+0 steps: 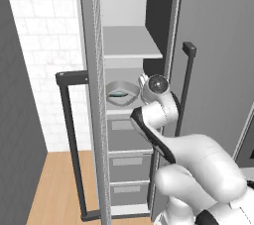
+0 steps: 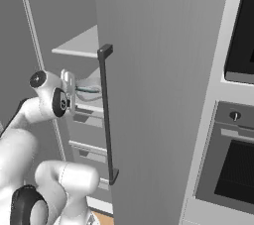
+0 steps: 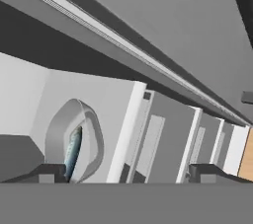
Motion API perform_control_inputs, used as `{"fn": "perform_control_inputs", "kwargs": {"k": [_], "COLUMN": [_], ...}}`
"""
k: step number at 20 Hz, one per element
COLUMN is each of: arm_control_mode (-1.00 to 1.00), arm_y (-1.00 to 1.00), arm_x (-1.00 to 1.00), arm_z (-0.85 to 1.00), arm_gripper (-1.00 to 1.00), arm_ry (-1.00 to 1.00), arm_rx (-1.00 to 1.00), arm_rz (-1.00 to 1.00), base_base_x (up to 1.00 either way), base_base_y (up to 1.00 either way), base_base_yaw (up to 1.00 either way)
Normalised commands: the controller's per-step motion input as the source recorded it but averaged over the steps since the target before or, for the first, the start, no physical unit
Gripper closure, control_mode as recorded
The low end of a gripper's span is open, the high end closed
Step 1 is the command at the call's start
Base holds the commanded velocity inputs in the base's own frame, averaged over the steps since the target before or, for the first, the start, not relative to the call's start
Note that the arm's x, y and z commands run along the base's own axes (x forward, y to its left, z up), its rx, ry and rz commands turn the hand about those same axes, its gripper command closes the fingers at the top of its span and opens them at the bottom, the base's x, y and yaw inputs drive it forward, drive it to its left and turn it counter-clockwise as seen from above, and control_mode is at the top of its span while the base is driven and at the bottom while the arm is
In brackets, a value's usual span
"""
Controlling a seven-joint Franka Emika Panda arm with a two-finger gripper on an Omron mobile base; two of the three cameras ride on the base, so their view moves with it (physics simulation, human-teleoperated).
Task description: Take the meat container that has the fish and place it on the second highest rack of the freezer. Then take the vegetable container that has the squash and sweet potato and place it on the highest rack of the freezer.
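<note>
- Inside the open freezer [image 1: 218, 45], a white robot arm reaches toward the shelves, and its fingers [image 3: 123, 173] stand wide apart with nothing between them.
- In the hand view the two dark fingertips [image 3: 47, 172] rise at the bottom; the meat container [image 3: 74, 136] lies just beyond the one on the left side of that view, and the other tip sits well apart from it.
- Whether that near fingertip touches the tub's rim cannot be told.
- The meat container is a shallow light-grey tub with a thick rounded rim, resting on the lower shelf [image 1: 119, 111] of the freezer.
- The fish [image 3: 73, 150], slim and greenish-grey, lies in the tub.
- In the left base view the tub [image 1: 121, 93] sits just ahead of the hand, deeper in the shelf.
- Above the fingers, the highest rack [image 1: 130, 42] is a pale flat shelf.
- Below the fingers, grey drawers [image 1: 130, 135] are stacked one under another.
- To the side of the arm, a long dark bar handle [image 2: 106, 112] runs down the freezer door.
- Farther off, beyond that door, a black-windowed oven [image 2: 233, 169] stands in the right base view.
</note>
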Motion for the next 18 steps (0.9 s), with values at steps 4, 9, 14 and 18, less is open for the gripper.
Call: {"fn": "perform_control_inputs", "kwargs": {"k": [4,9,14,18], "arm_control_mode": [-1.0,-1.0,-1.0,1.0], "arm_y": [0.0,0.0,0.05,0.04], "arm_x": [-1.0,-1.0,-0.71,-0.22], "arm_z": [1.0,0.71,0.11,-0.08], "arm_gripper": [-1.0,-1.0,-1.0,-1.0], "arm_ry": [0.04,0.03,0.0,-0.04], "arm_rx": [0.0,0.0,-0.01,-0.02], "arm_rz": [0.0,0.0,0.0,0.01], "base_base_x": [0.0,0.0,0.0,-0.49], "base_base_y": [0.0,0.0,0.0,-0.02], "base_base_yaw": [0.0,0.0,0.0,-0.03]}}
